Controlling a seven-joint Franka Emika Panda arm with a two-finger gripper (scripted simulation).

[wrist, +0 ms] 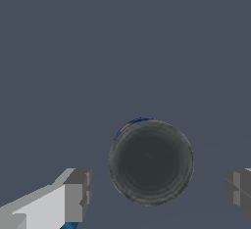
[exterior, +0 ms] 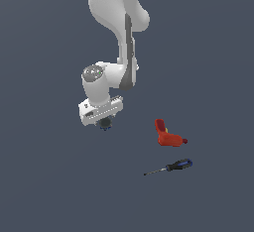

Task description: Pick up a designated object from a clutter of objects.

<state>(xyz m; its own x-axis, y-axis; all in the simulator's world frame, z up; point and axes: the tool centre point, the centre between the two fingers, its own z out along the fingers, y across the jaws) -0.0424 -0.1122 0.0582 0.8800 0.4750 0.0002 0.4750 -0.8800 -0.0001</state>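
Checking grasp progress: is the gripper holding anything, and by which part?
Nothing is held. The dark grey disc sits between the open fingers, with gaps on both sides.

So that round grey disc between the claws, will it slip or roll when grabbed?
The dark grey disc looks rigid, so it probably won't squash. Its round edge may let it slide or turn between flat fingers. It looks small beside the gripper, so probably light.
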